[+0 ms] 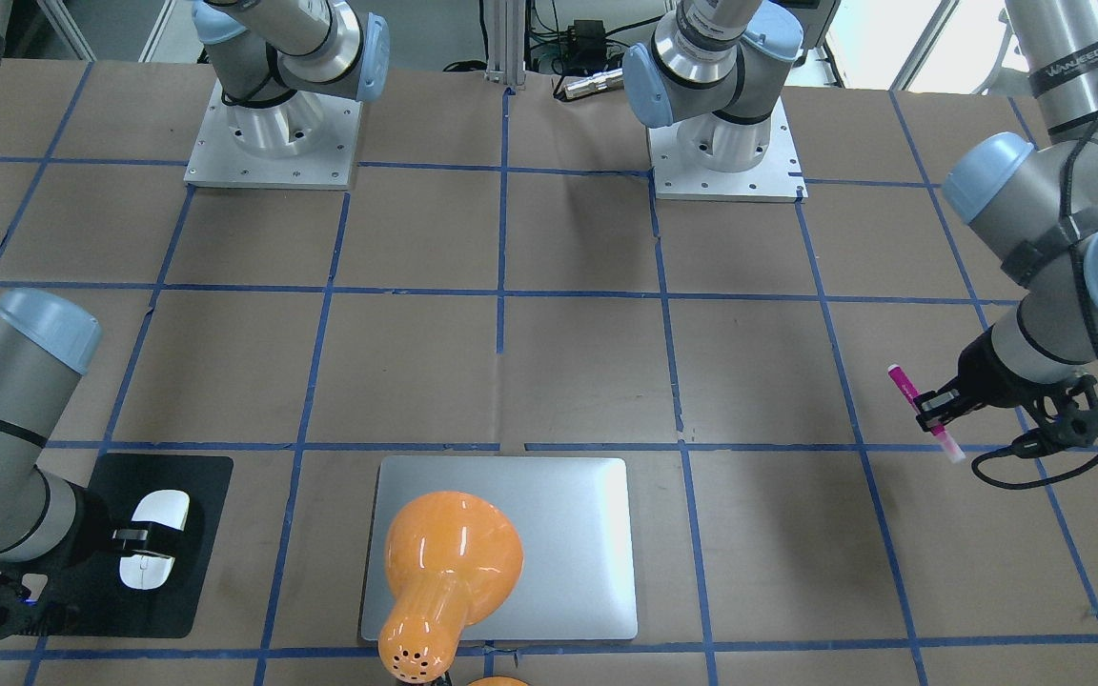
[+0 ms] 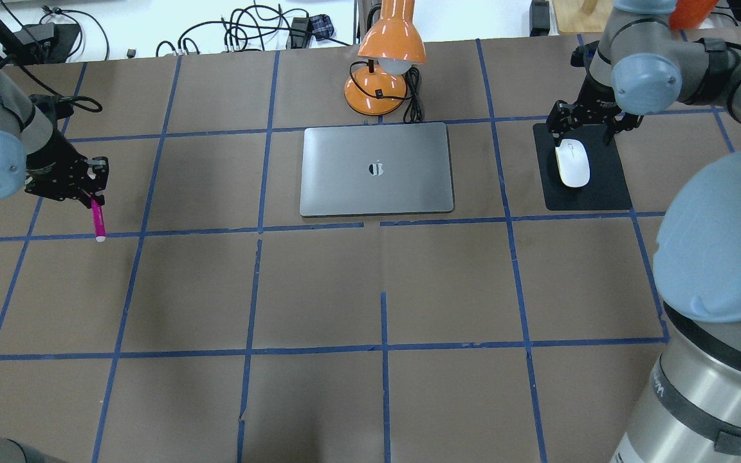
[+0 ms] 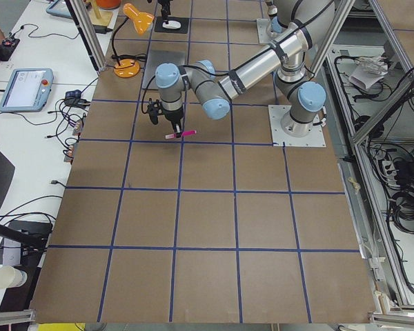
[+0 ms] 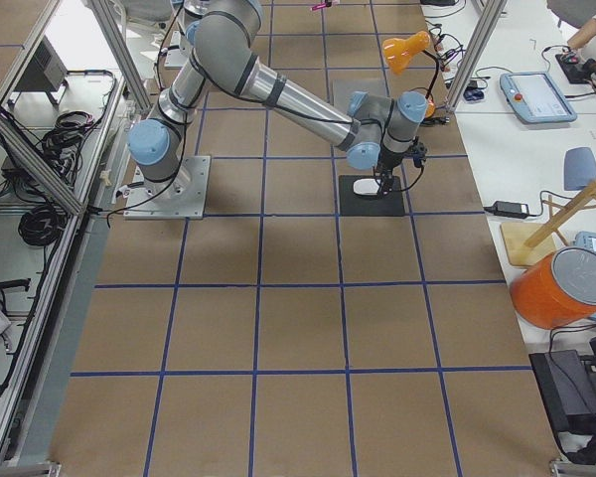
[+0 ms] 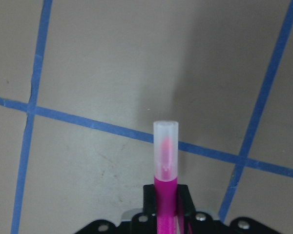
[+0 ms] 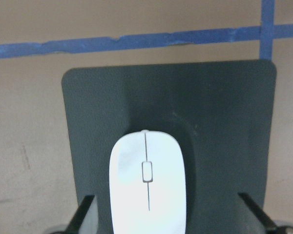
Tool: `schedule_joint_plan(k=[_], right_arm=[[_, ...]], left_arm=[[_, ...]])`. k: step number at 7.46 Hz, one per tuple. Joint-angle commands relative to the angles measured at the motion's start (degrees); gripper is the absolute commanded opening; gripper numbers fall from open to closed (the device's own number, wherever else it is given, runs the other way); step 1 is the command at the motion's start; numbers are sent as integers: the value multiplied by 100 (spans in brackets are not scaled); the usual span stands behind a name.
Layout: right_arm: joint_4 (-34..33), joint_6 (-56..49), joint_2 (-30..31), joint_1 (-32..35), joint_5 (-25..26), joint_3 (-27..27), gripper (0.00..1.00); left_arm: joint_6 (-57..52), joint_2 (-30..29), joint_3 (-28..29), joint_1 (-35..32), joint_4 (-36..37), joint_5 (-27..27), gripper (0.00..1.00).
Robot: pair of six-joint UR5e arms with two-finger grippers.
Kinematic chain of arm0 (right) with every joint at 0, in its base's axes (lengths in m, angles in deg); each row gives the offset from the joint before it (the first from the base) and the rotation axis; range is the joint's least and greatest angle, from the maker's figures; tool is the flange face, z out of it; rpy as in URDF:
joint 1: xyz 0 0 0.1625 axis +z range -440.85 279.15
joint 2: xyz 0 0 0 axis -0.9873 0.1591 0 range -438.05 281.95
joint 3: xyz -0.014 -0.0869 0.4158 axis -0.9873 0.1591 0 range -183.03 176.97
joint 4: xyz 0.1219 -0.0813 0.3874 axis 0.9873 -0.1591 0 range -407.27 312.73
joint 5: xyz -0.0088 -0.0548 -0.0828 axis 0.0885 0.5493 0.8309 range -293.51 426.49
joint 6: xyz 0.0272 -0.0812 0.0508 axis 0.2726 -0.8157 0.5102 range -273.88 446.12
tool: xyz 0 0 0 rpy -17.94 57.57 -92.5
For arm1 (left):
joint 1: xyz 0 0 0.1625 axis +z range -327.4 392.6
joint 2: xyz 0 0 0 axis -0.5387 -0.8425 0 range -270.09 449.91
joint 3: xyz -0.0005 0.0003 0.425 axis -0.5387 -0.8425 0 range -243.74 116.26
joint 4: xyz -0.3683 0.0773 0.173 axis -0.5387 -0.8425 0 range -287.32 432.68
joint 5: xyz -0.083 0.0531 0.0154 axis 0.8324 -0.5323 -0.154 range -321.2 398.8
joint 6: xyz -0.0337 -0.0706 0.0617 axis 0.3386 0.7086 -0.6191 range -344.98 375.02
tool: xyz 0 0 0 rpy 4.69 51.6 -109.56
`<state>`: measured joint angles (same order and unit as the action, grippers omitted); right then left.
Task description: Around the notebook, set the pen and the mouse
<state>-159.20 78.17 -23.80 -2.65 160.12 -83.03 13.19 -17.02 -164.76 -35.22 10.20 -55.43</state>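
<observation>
Mouse (image 2: pixel 572 164) lies on the pad (image 2: pixel 605 190) beside the notebook (image 2: pixel 345 186), right jaws wide open above it; left jaws grip the pen (image 2: pixel 97 220), well apart, unplaced.

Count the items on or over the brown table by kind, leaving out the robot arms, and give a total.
pink pen: 1
white mouse: 1
silver notebook computer: 1
black mouse pad: 1
orange desk lamp: 1
Total: 5
</observation>
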Motion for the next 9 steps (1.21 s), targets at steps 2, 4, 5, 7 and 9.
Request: schedule_joint_plan(k=[2,4,5,7,9], right_arm=[[1993,239,936,649,85,696,100],[2771,547,1788,1099,-63,601,100],[2964,896,2131,1319,-90,548,100],[3239,988,2695,1523,-116,250,100],[2864,892,2618,1506,-108,161,100]], left_arm=[[1823,49,-49,-1038,-53,106,0],[3383,-108,-58,-1836,-36,211,0],[4026,-170,-58,-2189,8,212,0],[5247,-258,-75,-2717,0,474,0],[6426,-346,-67,-3175,69,589,0]])
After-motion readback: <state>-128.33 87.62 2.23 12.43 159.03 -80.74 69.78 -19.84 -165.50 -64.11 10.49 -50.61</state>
